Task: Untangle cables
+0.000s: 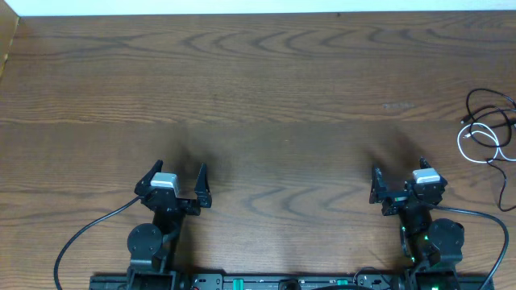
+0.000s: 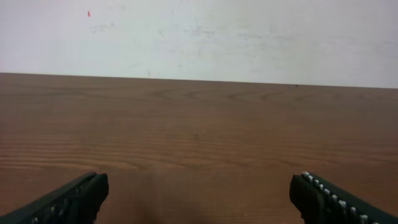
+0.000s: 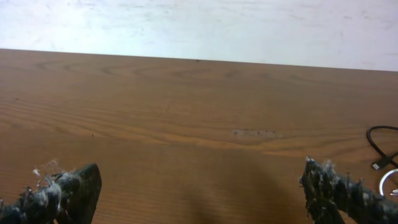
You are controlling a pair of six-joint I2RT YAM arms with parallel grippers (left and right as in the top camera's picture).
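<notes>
The cables, thin black and white cords in loose overlapping loops, lie at the table's far right edge. A bit of the cables shows at the right rim of the right wrist view. My right gripper stands open near the front of the table, left of and nearer than the cables, nothing between its fingers. My left gripper is open too, far to the left, with only bare wood between its fingers. In the wrist views the left gripper and right gripper face the back wall.
The wooden table runs to a white wall at the back. Thick black arm wires trail from each gripper near the front edge; one wire curves by the right edge below the cables.
</notes>
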